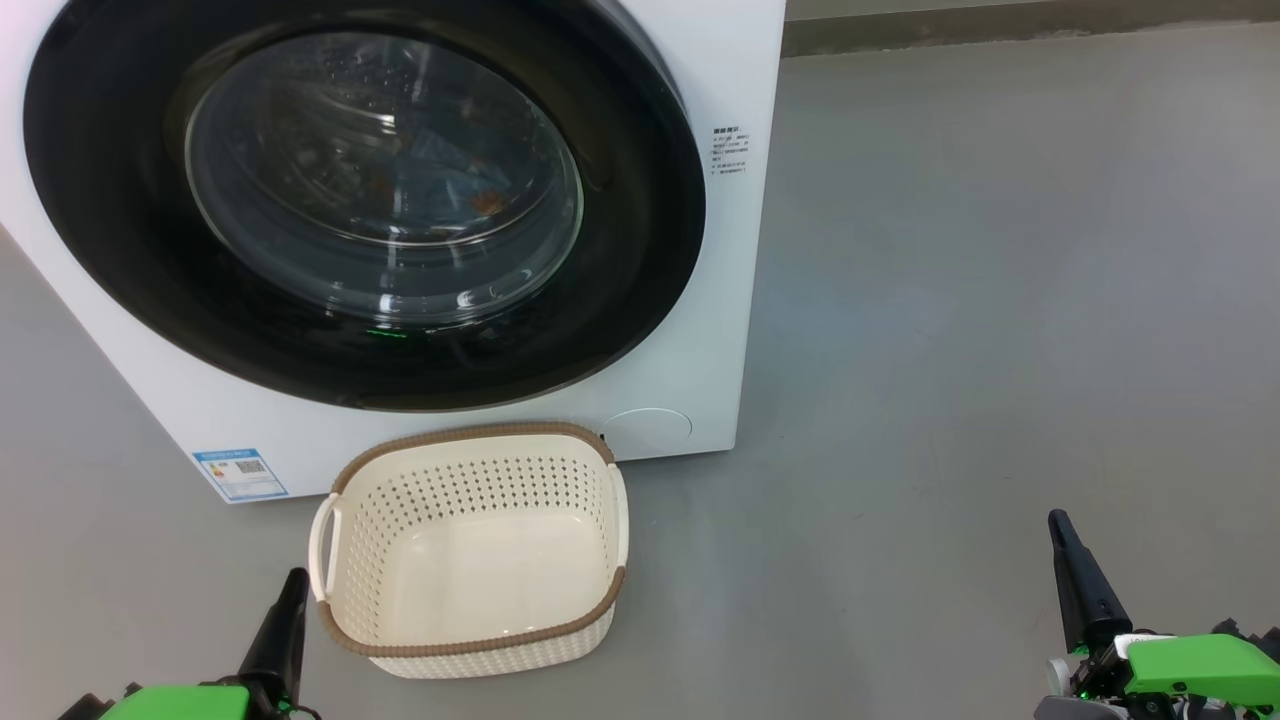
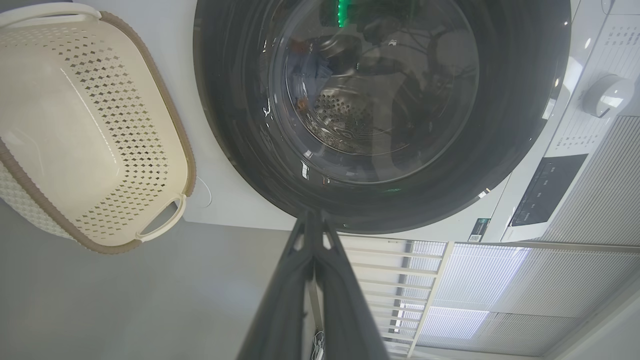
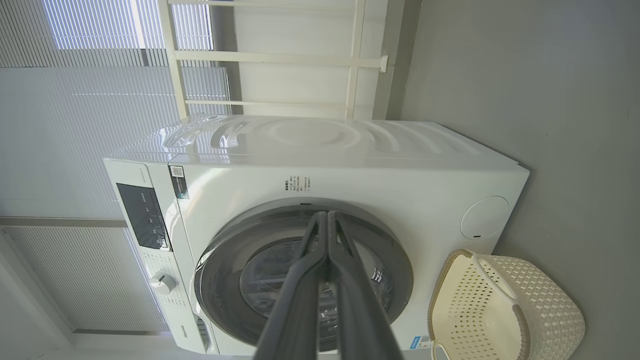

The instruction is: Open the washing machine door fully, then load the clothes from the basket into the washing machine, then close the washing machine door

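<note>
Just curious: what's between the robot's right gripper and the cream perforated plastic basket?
Head view: only bare grey floor between right gripper and cream perforated basket.

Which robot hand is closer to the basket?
Left. The left gripper is just beside the basket, at its near-left corner; the right gripper is far off to its right.

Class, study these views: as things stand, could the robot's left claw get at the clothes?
Probably not. The clothes lie inside the washer behind the door, which looks shut, so its glass blocks the way. The left claw, shut, sits low near the empty basket.
</note>
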{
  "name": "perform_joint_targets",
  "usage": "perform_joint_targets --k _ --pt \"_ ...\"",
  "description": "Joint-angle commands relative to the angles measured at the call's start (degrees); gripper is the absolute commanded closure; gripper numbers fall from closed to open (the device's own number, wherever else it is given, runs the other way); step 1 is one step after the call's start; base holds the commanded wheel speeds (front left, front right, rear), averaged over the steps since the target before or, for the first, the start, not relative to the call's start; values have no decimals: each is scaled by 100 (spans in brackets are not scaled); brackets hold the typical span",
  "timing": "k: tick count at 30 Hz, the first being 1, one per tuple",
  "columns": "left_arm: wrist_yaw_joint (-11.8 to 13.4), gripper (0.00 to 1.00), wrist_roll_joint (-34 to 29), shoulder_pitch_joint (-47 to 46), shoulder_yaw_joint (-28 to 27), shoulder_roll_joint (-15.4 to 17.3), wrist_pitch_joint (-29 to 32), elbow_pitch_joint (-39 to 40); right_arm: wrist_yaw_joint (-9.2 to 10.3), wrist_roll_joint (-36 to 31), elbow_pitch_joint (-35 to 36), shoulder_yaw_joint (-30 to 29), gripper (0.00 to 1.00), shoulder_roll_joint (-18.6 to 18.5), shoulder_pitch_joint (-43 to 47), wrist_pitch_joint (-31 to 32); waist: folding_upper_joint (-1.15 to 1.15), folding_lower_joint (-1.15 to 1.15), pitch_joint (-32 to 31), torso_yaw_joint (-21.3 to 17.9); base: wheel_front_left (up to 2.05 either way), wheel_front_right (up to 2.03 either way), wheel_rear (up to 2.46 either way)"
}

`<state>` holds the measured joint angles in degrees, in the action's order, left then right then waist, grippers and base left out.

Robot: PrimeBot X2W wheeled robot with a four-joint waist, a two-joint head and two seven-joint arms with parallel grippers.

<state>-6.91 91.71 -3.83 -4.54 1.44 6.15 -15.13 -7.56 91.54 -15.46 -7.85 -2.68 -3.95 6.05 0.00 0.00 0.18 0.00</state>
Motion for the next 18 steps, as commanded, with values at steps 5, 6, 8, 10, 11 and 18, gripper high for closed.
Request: perform_joint_targets --k 5,6,8,10,11,18 --pt "-58 100 47 -236 -196 143 33 109 8 63 144 133 100 -20 -224 44 0 0 0 0 0 0 0" --pt "-58 100 47 -236 -196 143 33 109 8 63 144 133 100 -20 -224 44 0 0 0 0 0 0 0" --pt "-58 100 47 -236 -196 143 33 109 8 63 144 133 100 -20 -224 44 0 0 0 0 0 0 0" --pt "-58 100 47 -236 -196 143 33 109 8 63 144 133 100 -20 -224 44 0 0 0 0 0 0 0" --pt "-58 100 47 -236 -196 143 33 109 8 63 144 133 100 -20 -224 44 0 0 0 0 0 0 0" --pt "-58 100 47 -236 -196 143 33 109 8 63 144 134 100 -20 -224 43 0 0 0 0 0 0 0"
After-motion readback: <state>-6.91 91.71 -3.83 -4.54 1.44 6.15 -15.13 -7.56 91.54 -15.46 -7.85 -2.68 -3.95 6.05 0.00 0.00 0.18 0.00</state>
